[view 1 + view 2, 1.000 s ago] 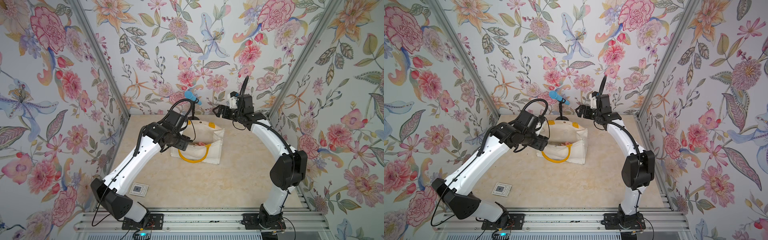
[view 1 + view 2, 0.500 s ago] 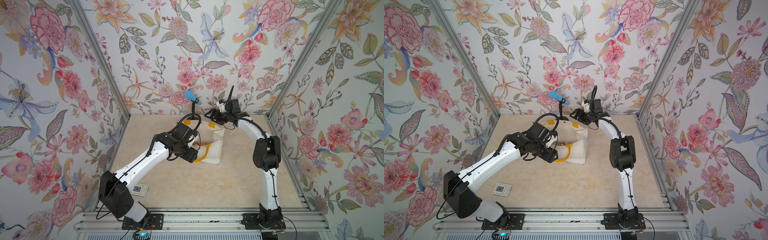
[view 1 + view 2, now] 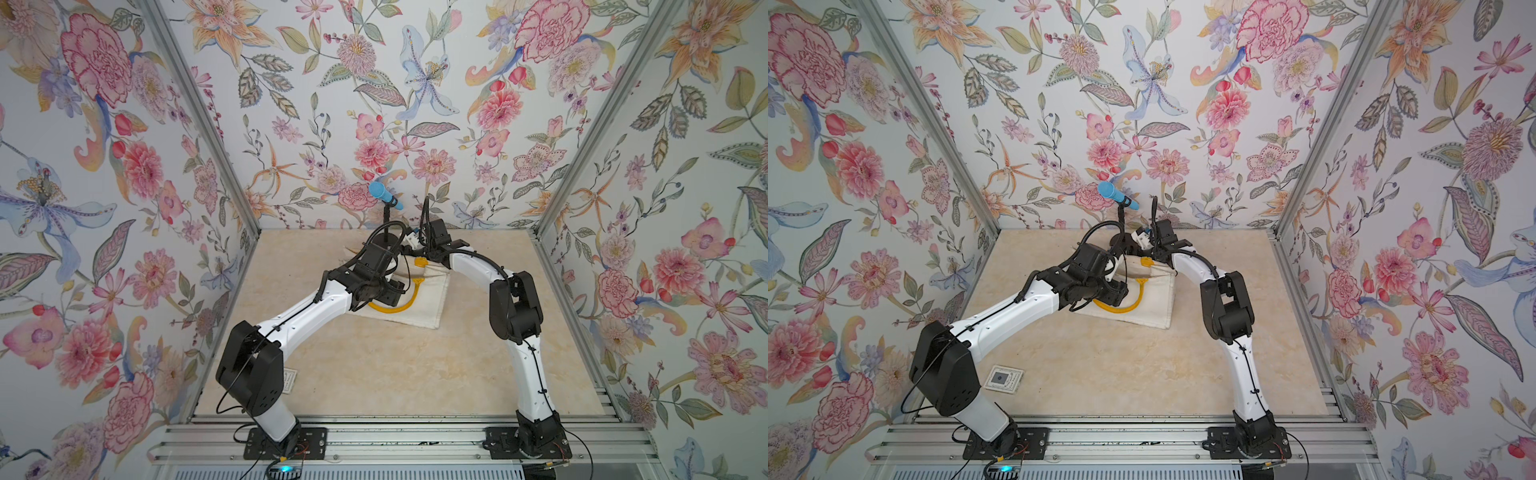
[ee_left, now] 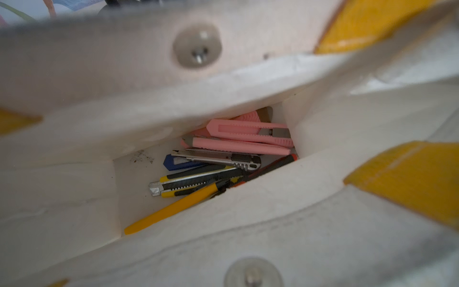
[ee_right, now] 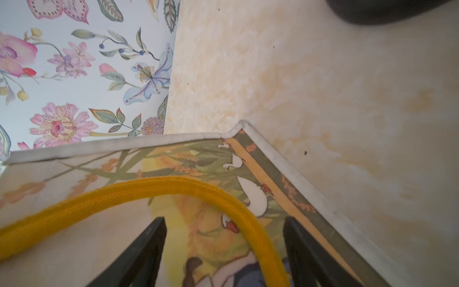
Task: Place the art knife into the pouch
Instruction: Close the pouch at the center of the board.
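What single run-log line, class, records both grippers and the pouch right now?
left gripper: open at pouch mouth | right gripper: open, astride yellow handle | pouch: on table, several knives inside

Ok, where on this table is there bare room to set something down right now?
Widest free patch: the bare table in front of the pouch, between the left arm and right arm, down to the front rail. A narrower strip runs between the right arm and the right wall. Crowded: back centre, where pouch, both wrists and microphone stand bunch together.
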Robot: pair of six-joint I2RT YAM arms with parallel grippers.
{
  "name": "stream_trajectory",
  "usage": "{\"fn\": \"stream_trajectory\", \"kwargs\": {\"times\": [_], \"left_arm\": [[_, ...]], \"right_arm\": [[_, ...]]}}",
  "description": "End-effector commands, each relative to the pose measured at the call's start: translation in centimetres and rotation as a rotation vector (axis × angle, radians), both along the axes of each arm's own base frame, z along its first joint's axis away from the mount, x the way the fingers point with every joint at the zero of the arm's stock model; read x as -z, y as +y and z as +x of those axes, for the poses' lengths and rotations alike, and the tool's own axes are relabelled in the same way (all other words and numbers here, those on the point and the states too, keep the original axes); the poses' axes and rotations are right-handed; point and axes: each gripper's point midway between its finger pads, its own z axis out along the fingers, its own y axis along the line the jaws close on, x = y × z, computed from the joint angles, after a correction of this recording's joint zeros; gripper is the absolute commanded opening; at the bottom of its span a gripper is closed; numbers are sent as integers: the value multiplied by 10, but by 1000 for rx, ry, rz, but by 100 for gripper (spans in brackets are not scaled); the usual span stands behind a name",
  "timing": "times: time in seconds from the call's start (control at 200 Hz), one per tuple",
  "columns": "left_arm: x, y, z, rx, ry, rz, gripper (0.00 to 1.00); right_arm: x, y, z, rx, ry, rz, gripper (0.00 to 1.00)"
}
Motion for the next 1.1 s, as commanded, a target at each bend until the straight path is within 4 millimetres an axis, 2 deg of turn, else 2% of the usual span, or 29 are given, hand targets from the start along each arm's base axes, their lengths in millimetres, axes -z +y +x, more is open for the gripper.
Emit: {"fn": "stream_trajectory", "kwargs": {"times": [0.0,0.115,0.325,0.41,0.5,0.61,0.731,0.866,0.951,1.096], "left_arm": [[-10,3,29,-80,-95,-19,75],[-5,4,35,-95,-104,-19,75],[-15,5,44,-108,-136,-51,75],[-29,3,45,-80,-146,-52,75],[-48,1,36,-11,-132,-25,76],[-71,15,24,0,-115,40,81],[-94,31,25,-89,-85,7,84],[-112,55,36,-279,-5,-98,83],[-109,67,40,-392,96,-217,82],[-93,59,42,-472,261,-496,82]], "right_arm": [[-25,-3,-18,-40,-46,7,78],[-25,-2,-30,-58,-44,-5,78],[-18,2,-38,-73,-45,-39,78],[-20,0,-33,-57,-67,-57,78],[-26,-7,-24,-28,-99,-70,79],[-36,-14,-12,-5,-115,-61,80],[-37,-18,-5,10,-116,-61,81],[-39,-16,-3,11,-121,-57,81],[-41,-13,-2,5,-127,-51,81],[-41,-9,-3,-10,-132,-44,81]]}}
